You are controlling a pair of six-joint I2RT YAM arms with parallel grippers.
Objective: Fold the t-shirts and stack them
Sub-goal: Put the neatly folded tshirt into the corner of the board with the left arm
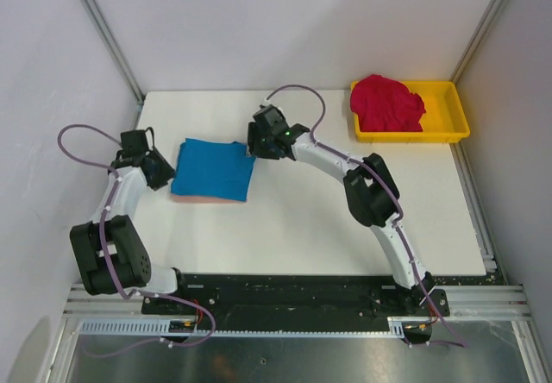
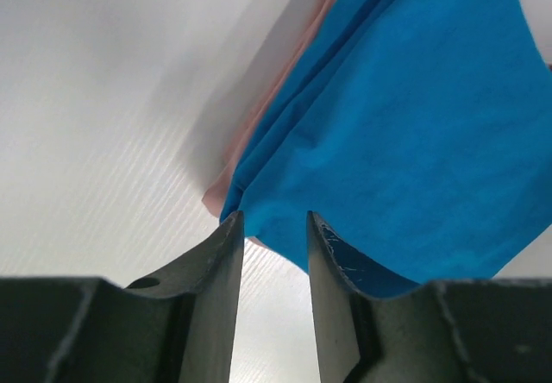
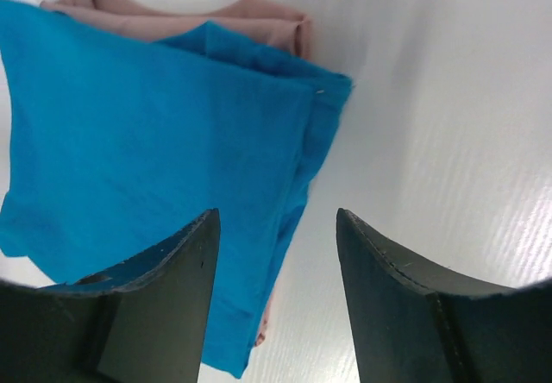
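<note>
A folded bright blue t-shirt lies on a folded dusty pink t-shirt, whose edge shows along the near side. My left gripper is at the stack's left edge. In the left wrist view it is open, its tips just short of the blue cloth, with pink peeking beneath. My right gripper hovers at the stack's far right corner. The right wrist view shows it wide open over the blue shirt's edge, holding nothing. The crimson red t-shirt lies crumpled in the tray.
A shallow yellow tray stands at the table's far right corner. The white tabletop ends at a black rail along the near side, where both arm bases are bolted. Walls and metal posts close in the left, back and right.
</note>
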